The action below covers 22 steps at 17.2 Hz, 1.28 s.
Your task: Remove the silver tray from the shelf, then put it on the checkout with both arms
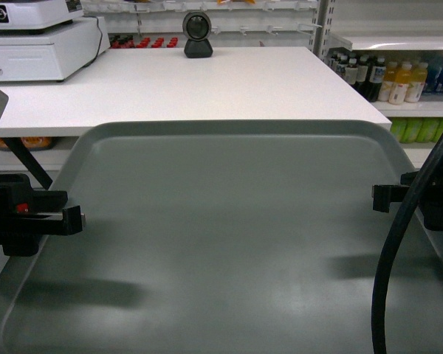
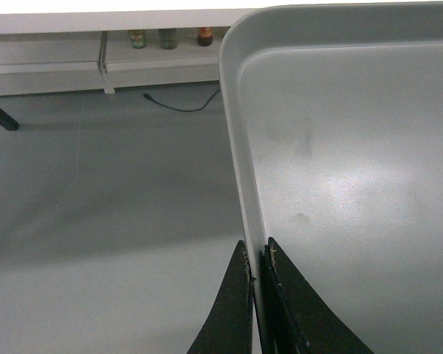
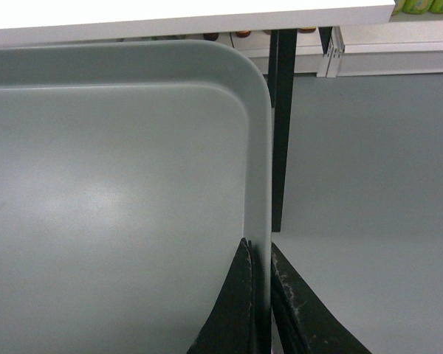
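Observation:
The silver tray (image 1: 229, 243) hangs level in the air between both arms, its far rim just in front of the checkout's (image 1: 207, 85) near edge. My left gripper (image 1: 72, 219) is shut on the tray's left rim (image 2: 240, 169), one finger on each side of it. My right gripper (image 1: 380, 198) is shut on the right rim (image 3: 261, 162) in the same way. In the wrist views the tray (image 2: 354, 147) (image 3: 111, 199) is over grey floor, and the checkout top (image 3: 184, 15) shows just beyond its far rim. The shelf it came from is out of view.
A round black camera (image 1: 198, 35) stands at the checkout's far middle and a white cash register (image 1: 40, 40) at its far left. Shelves of bottles (image 1: 399, 77) stand to the right. A black table leg (image 3: 280, 125) runs down close to the tray's right corner. A thick black cable (image 1: 399, 243) crosses the tray's right side.

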Available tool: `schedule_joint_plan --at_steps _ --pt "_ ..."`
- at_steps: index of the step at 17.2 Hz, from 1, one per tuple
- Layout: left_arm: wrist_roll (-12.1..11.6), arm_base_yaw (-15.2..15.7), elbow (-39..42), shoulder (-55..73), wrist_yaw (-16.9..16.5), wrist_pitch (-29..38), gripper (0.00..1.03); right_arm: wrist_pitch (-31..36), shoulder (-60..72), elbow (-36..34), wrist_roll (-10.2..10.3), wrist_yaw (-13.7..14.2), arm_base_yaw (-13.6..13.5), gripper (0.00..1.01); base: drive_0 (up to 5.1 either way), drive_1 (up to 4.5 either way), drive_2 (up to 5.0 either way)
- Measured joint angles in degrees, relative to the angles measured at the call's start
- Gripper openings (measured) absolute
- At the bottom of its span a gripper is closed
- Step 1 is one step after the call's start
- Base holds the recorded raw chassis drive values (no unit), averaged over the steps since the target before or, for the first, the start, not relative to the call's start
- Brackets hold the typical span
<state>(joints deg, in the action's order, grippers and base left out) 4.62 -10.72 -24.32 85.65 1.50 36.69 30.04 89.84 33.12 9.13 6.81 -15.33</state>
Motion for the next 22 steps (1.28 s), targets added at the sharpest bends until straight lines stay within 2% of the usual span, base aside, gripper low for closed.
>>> schedule_joint_plan --at_steps 22 --pt "-0.1 0.0 0.0 0.0 -0.1 0.1 0.03 0.1 0.0 0.0 0.0 -0.1 0.0 0.03 0.0 0.00 0.0"
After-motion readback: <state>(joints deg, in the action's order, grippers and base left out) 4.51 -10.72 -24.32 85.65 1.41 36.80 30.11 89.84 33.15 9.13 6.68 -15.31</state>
